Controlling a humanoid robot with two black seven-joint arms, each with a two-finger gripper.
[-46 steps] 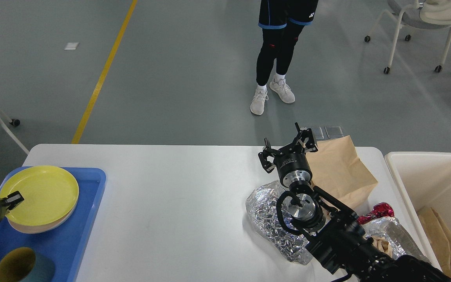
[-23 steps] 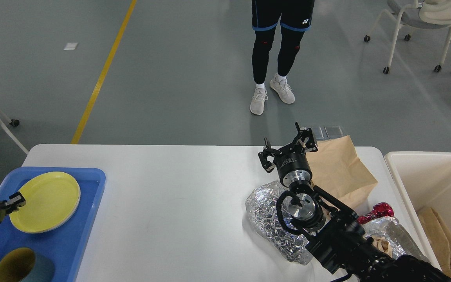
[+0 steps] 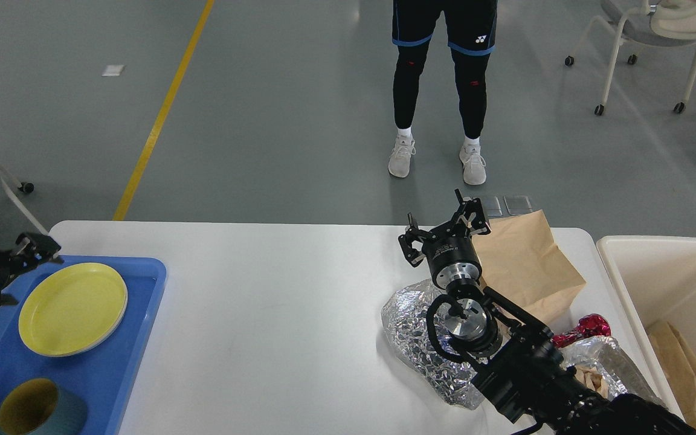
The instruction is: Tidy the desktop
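the bench, a wide white top with rounded corners, fills the lower half of the head view. its middle carries nothing; the clutter sits at the two ends.

right end: a brown paper bag lies flat at the far edge, a crumpled foil wrapper beside it toward the middle, a small red foil piece and a second foil wrapper nearer the cream bin, which already holds a brown paper item. left end: a blue tray with a yellow plate lying flat in it and a yellow-lined cup at the near corner.

right gripper hovers above the far edge of the foil wrapper, just beside the paper bag, fingers spread and holding nothing. left gripper is at the far-left corner of the tray, clear of the plate; its fingers are spread.

handling, by judgement: the remaining rubbish is light, thin and soft. foil will crush and deform under a pinch and may slip on its shiny face; a raised crumpled ridge is the best hold. the bag lies flat on a smooth top, so a free edge or folded corner is the likely purchase. none of it looks fragile.
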